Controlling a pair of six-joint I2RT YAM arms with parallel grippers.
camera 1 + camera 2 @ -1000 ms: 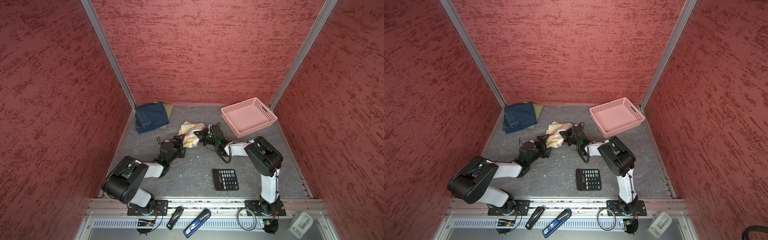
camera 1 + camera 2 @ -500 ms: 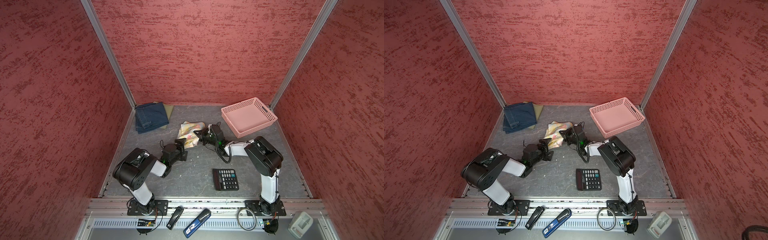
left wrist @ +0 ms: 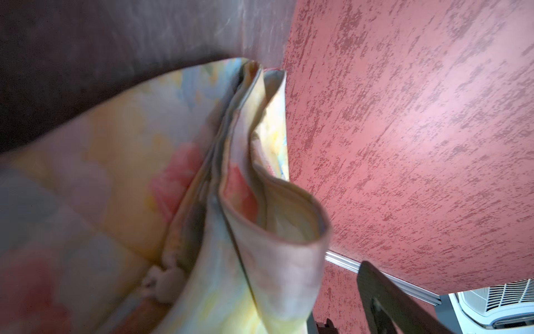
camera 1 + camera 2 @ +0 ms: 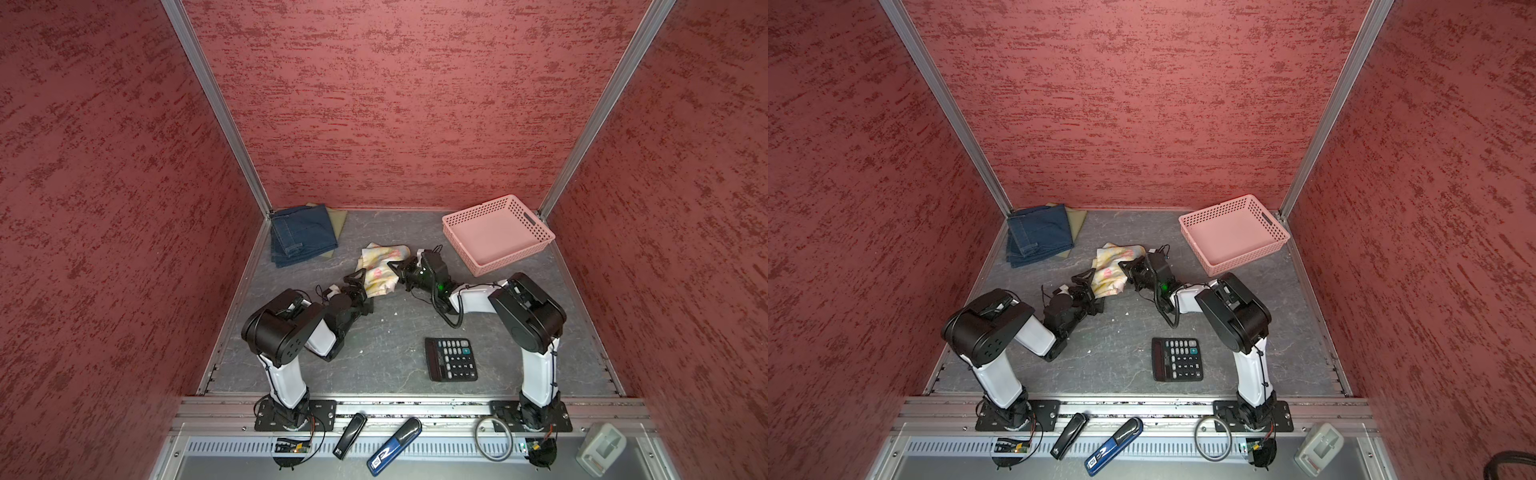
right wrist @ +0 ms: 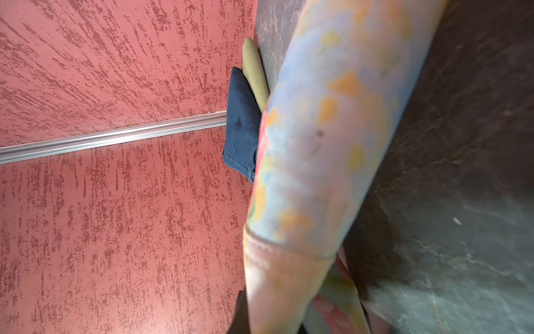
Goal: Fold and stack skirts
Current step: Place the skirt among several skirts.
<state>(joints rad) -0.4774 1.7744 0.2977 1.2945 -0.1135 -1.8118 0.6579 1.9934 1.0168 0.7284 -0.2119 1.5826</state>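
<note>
1. The floral skirt [image 4: 379,266] lies crumpled in the middle of the table [image 4: 386,328], between the 2 grippers.
2. The right gripper [image 4: 395,269] is clamped on the skirt's right edge. In the right wrist view the skirt [image 5: 318,144] runs straight out from its closed jaws.
3. The left gripper [image 4: 358,281] sits at the skirt's near left edge with its jaws spread wide, gripping nothing. In the left wrist view the skirt's folded layers [image 3: 254,208] stand close in front of it.
4. The denim skirt [image 4: 303,235] lies folded in the far left corner, on top of the olive skirt [image 4: 337,218], well apart from both grippers.
5. The pink basket [image 4: 515,255] sits at the far right, and the calculator [image 4: 451,359] lies near the front.
</note>
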